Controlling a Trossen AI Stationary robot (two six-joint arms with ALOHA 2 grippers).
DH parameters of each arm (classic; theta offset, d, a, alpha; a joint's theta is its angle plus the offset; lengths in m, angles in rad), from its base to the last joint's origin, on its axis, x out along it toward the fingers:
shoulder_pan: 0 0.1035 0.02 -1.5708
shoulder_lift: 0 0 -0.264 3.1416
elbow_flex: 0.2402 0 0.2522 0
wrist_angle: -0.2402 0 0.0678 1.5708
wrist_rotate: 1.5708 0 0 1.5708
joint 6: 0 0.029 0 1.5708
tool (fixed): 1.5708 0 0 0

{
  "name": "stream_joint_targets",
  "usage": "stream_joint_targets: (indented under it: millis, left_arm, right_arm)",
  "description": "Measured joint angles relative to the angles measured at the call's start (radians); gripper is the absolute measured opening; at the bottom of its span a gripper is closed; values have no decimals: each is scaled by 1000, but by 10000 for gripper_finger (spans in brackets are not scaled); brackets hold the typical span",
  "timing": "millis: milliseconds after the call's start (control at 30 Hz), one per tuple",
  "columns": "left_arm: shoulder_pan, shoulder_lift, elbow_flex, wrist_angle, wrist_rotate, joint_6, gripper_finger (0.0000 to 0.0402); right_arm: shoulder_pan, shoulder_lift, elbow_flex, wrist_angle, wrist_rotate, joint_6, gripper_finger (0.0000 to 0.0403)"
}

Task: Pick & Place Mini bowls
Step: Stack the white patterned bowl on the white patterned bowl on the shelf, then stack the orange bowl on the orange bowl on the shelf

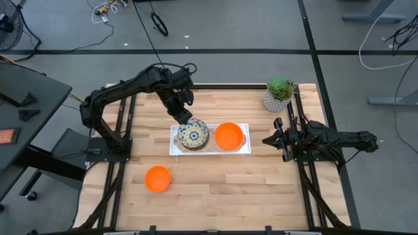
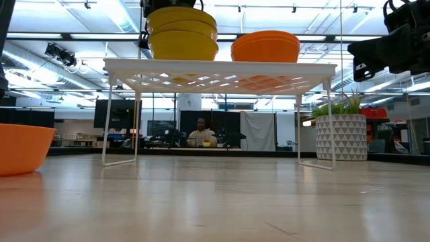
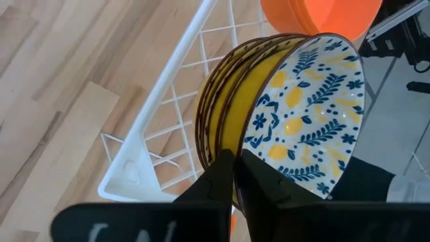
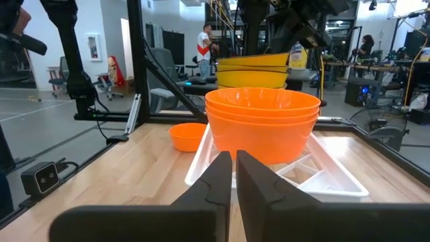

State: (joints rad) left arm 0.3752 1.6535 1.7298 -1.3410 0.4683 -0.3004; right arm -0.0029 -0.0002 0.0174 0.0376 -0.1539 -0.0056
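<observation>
A white wire rack stands at the centre of the overhead frame on a pale wooden table. On the rack's left half sits a stack of patterned bowls, yellow outside and white inside with blue and yellow leaves. The stack rests upright with its mouth facing up, and being round it has no long axis. On the rack's right half, just beside it, is a stack of plain orange bowls, also mouth up. A single orange bowl lies apart on the table, lower left of the rack, mouth up.

The left arm reaches in from the upper left of the overhead frame, and the left pincer is at the upper-left rim of the patterned stack. In the left wrist view its dark fingers lie nearly together against the edge of the bowls; whether they grip the rim cannot be told.

The right pincer waits right of the rack, apart from the orange stack, fingers nearly together and empty. A potted green plant stands at the table's upper right. In the low view a person sits far behind the table.
</observation>
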Motion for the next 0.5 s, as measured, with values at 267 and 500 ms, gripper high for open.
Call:
stream_joint_targets:
  millis: [267, 500]
  left_arm:
    - [0, 0, 0, 8, 1, 1, 62]
    - [0, 0, 0, 16, 0, 9, 131]
  right_arm:
    - [0, 0, 0, 0, 0, 0, 27]
    - [0, 0, 0, 0, 0, 0, 27]
